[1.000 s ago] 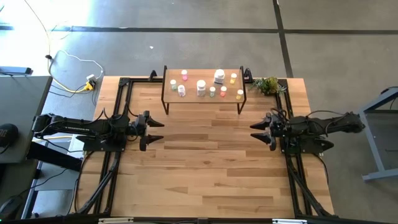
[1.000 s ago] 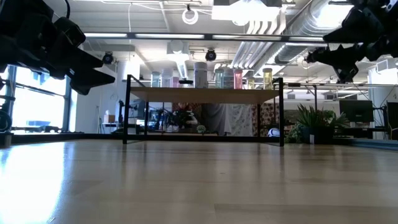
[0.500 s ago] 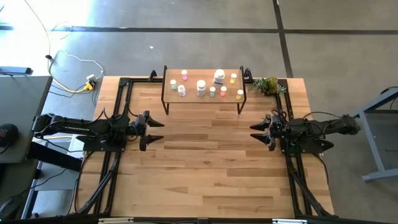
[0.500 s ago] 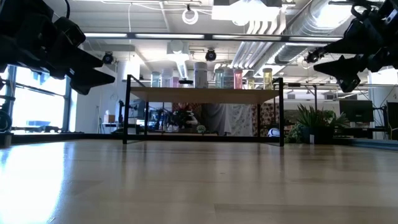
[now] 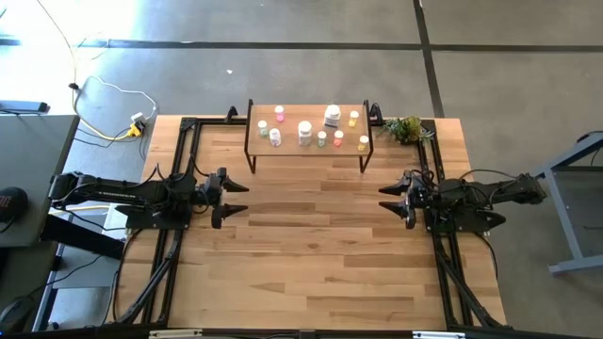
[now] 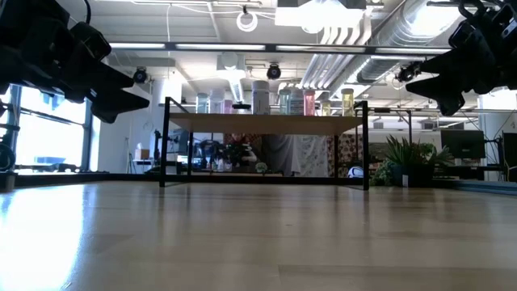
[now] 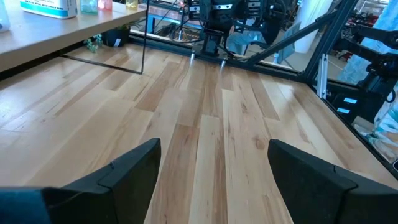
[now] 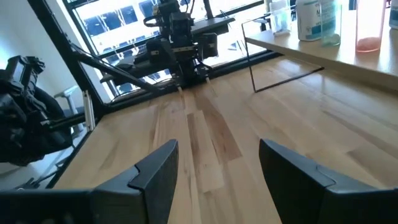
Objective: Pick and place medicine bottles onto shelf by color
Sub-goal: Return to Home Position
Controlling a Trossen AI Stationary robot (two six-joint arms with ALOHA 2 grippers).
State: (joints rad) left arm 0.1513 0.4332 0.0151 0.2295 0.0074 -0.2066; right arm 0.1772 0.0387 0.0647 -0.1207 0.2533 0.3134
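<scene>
— So where are the medicine bottles?
— You'll find them standing on the shelf, which sits at the far edge of the tabletop, with a small plant near its far right corner.
— And my arms?
— Your left gripper hangs by the left edge, and your right gripper by the right edge. Both are partly open, holding nothing.
</scene>
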